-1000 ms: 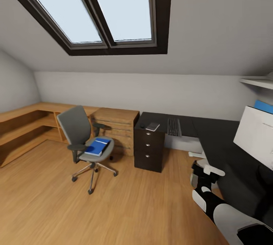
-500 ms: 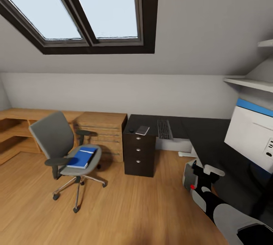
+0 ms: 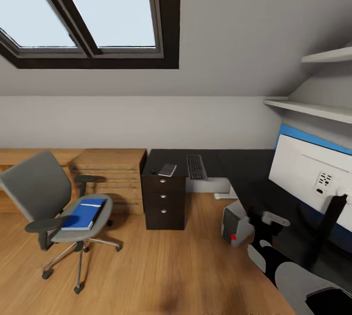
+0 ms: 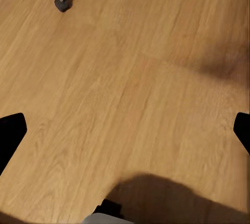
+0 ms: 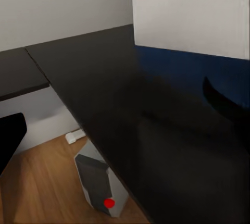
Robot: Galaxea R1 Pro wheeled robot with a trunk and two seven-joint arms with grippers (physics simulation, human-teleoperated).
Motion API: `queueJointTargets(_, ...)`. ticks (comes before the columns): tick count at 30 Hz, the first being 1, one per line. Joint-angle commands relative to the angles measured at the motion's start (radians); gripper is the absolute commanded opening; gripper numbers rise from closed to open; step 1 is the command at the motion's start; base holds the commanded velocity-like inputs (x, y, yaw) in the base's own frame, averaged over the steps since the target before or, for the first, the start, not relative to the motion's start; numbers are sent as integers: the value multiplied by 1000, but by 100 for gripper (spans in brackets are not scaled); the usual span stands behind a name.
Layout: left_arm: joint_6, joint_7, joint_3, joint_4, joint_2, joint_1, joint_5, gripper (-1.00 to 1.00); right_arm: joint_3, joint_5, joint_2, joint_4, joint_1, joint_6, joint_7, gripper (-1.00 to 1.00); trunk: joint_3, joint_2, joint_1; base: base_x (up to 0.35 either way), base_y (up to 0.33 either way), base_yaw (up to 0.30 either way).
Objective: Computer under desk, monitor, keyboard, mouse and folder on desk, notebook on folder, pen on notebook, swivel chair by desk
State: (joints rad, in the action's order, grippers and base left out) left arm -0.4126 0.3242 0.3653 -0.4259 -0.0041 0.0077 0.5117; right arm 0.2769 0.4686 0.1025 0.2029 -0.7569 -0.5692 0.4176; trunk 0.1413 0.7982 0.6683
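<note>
The folder is lying on the swivel chair seat, well apart from the counter. The keyboard and monitor are sitting on the counter; the computer is standing beneath it. Both pincers' jaws are open.

Head high, facing desk — right wrist near, shares computer.

soft daylight from the skylight — glossy desk, mild wide-angle stretch.
</note>
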Motion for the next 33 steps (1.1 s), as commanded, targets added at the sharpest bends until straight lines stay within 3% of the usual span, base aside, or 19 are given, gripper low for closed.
queueJointTargets(1, -3, 9, 9, -2, 1, 0, 7, 100, 8, 5, 0, 0, -1, -1, 6, 100, -2, -6, -4, 3, 2, -229)
queueJointTargets(13, 6, 11, 10, -1, 2, 0, 10, 100, 8, -1, 0, 0, -1, -1, 5, 100, -39, -90, -50, 1, 0, -58)
queueJointTargets(17, 73, 10, 10, 1, 2, 0, 10, 100, 8, -36, 0, -1, -1, -1, 5, 100, -52, -118, -65, 0, 0, -1)
queueJointTargets(18, 122, 9, 10, 1, 3, 0, 10, 100, 8, -46, 0, -2, -1, -1, 6, 100, -55, -125, -69, 0, 0, 0)
queueJointTargets(25, 181, 8, 10, 1, 7, 0, 18, 100, 8, -55, 0, -2, -1, -1, 6, 100, -77, -174, -96, 0, 0, 0)
queueJointTargets(28, 193, 6, 10, 1, 9, 0, 33, 100, 8, -55, 0, -2, -1, -1, 6, 100, -86, -195, -107, 0, 0, 0)
queueJointTargets(33, 220, 2, 10, 1, 22, -5, 94, 100, 8, -56, 0, -2, -1, 0, 6, 100, -102, -230, -126, 0, 0, 0)
